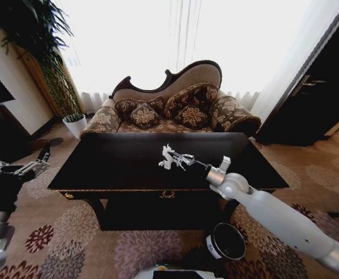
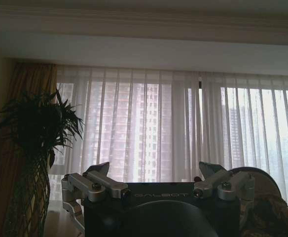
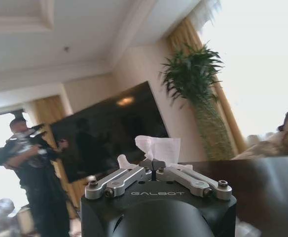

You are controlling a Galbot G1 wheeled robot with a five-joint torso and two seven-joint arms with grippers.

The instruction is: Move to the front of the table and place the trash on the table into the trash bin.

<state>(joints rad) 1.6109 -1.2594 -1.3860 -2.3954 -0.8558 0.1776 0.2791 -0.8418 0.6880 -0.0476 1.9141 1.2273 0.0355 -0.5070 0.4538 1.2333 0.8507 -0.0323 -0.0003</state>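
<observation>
The right pincer (image 1: 177,158) reaches out over the glossy dark worktop (image 1: 123,165), its fingers clamped together on a white tissue lump (image 1: 166,157); in the right wrist view the same tissue (image 3: 158,148) sticks up from between the closed tips. Nearer the robot than that pincer, down on the flowered carpet by the right arm's elbow, stands the trash bin (image 1: 227,241). The left pincer (image 1: 43,156) hangs off the worktop's left end, its fingers spread wide apart.
</observation>
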